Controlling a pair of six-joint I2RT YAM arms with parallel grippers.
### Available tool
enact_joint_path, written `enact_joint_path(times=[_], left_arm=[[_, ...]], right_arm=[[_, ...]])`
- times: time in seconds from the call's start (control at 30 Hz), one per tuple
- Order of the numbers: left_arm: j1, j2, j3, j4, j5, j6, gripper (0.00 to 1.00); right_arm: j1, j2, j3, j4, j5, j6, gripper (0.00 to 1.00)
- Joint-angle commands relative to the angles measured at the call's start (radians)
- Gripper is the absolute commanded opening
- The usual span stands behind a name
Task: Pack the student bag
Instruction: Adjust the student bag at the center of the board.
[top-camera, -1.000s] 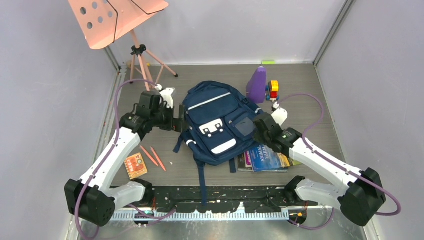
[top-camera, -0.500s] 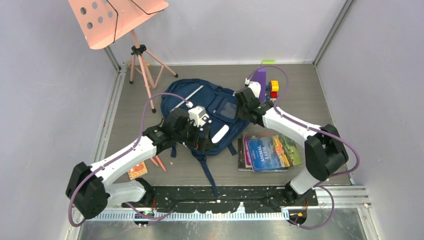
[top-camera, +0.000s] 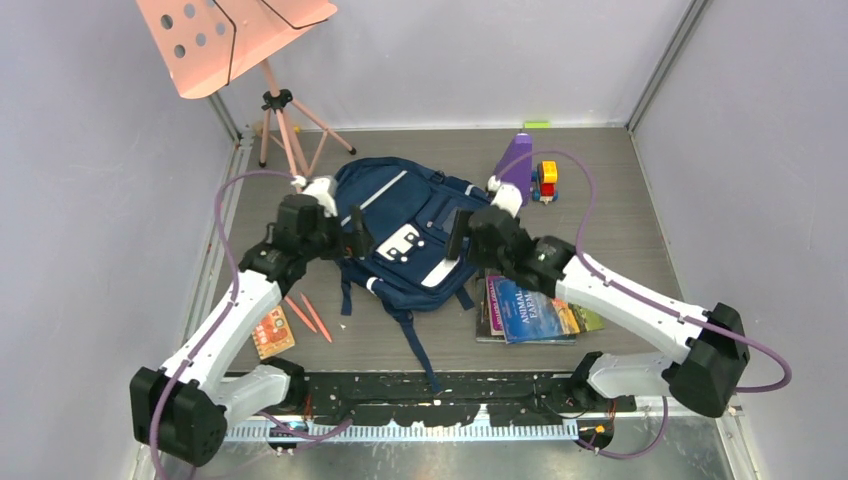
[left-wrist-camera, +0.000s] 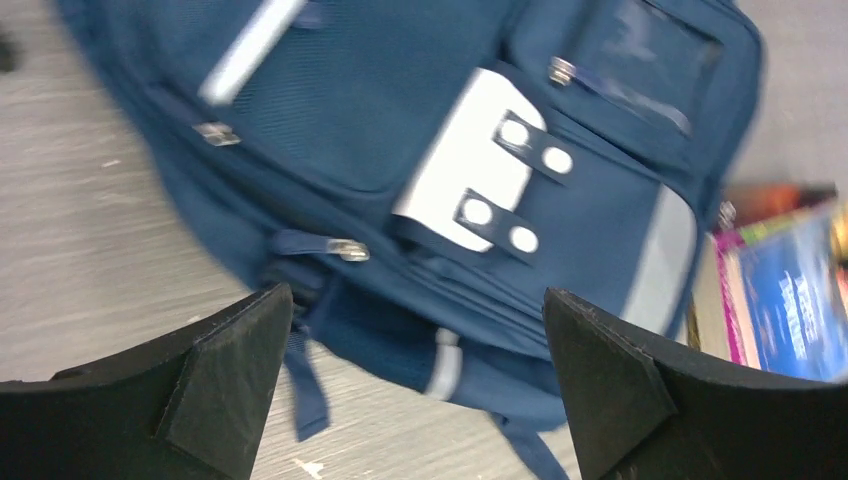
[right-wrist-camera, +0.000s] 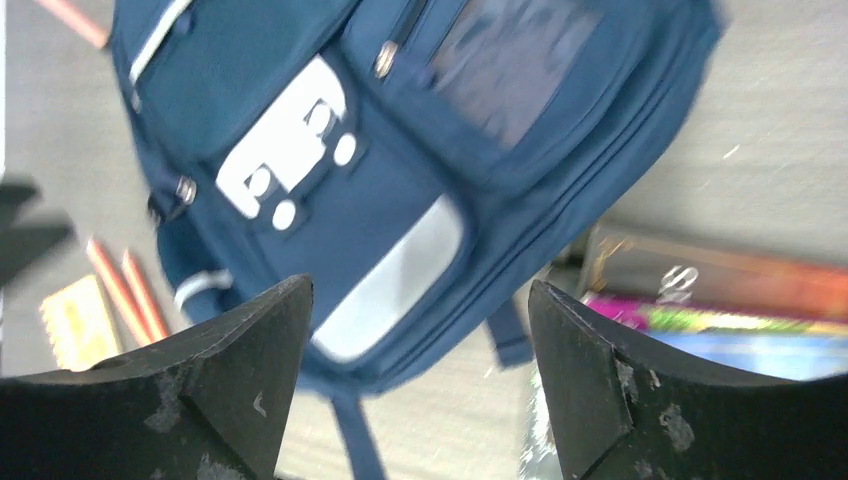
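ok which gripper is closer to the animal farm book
Right. The right gripper hangs over the backpack edge beside the Animal Farm book; the left gripper is across the backpack.

Books (top-camera: 535, 308) crowd student bag (top-camera: 395, 205); pencils (top-camera: 310, 315) possibly block left.

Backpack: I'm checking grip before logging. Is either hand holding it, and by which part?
Nothing is held: the left hand and right hand are both open above the backpack.

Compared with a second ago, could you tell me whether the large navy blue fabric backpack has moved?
Yes. The navy blue fabric backpack has swung anticlockwise, its top now nearer the pink metal tripod stand.
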Motion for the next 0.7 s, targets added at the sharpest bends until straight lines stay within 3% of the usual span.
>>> enact_joint_path(times=[0.0, 0.3, 0.67], left_arm=[[0.149, -0.029, -0.035, -0.015, 0.046, -0.078, 1.0], [0.218, -0.053, -0.086, 0.015, 0.093, -0.11, 1.0], [0.232, -0.074, -0.075, -0.032, 0.128, -0.098, 1.0]], right_arm=[[0.121, -0.037, -0.124, 0.061, 0.056, 0.256, 0.85], [0.283, 0.0, -0.272, 0.252, 0.105, 0.522, 0.86], [0.298, 0.13, -0.369, 0.525, 0.214, 0.533, 0.88]])
